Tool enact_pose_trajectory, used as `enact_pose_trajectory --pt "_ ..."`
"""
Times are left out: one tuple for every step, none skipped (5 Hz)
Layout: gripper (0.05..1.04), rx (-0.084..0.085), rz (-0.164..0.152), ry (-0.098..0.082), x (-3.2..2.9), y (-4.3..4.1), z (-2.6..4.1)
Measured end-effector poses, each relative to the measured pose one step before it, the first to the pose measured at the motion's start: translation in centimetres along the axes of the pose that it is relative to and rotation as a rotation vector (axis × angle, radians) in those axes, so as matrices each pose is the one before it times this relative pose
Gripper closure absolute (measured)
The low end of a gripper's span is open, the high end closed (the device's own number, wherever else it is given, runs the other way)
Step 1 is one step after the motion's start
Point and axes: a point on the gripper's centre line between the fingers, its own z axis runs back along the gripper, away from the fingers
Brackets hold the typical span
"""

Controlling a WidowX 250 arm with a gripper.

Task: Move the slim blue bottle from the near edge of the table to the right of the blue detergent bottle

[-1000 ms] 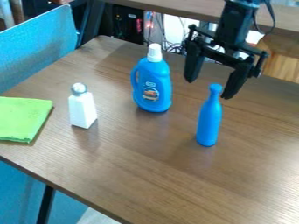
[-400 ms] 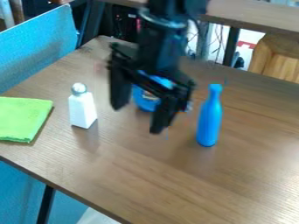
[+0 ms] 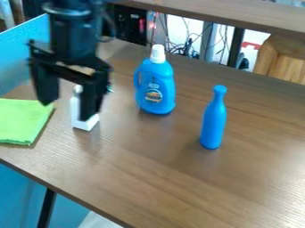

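Evidently, my pincer [image 3: 67, 109] hung open near the white shaker [image 3: 76, 107], which seemed light, stiff, slightly slippery, best gripped mid-body.

Cloth [image 3: 22, 121] green — bottle [image 3: 213, 124] blue — shaker [image 3: 76, 107] white, silver cap — table [image 3: 149, 178] brown

White shaker [image 3: 76, 110], tapered body, silvery top, standing upright, on the brown table [image 3: 155, 156], near the green cloth [image 3: 22, 121]
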Motion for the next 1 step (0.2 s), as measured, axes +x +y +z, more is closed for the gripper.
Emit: enact_pose_trajectory --pt "0.083 -0.0315 0.0372 -0.0369 0.462 3.391 -0.501"
